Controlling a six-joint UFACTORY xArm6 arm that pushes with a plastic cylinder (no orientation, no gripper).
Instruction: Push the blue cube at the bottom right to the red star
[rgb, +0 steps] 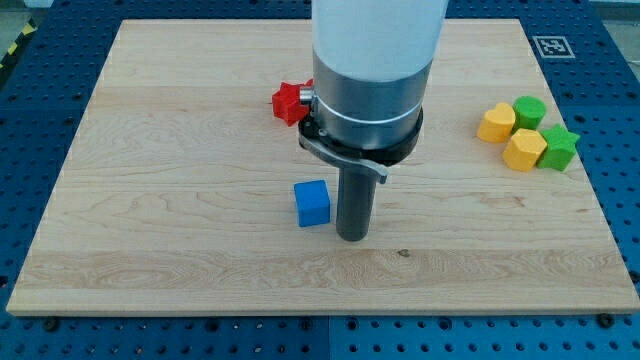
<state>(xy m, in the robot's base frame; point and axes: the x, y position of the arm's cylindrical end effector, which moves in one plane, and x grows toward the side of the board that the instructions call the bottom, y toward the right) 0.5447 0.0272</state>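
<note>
My tip (352, 238) rests on the desk (180, 130), a pale wooden board. The arm ends in a plain dark rod, so there are no fingers to be spread or pressed together.

The blue cube (313, 203) sits just beside my tip, on the view's left of it, close enough that I cannot tell whether they touch. The red star (289, 102) lies toward the view's top from my tip and a little left, partly hidden behind the arm's grey collar (365, 100). Between cube and star the wood is bare; only the arm's own body looms over that stretch.

Well apart, to the view's right and above my tip, a cluster of four blocks huddles near the board's edge: two yellow blocks (496, 122) (524, 150), a green round block (529, 111) and a green star (560, 148).

Count in plain view: one blue, one red, two yellow, two green.

The board lies on a blue perforated surface (45, 90), with a black-and-white marker (552, 46) at the board's top right corner.
</note>
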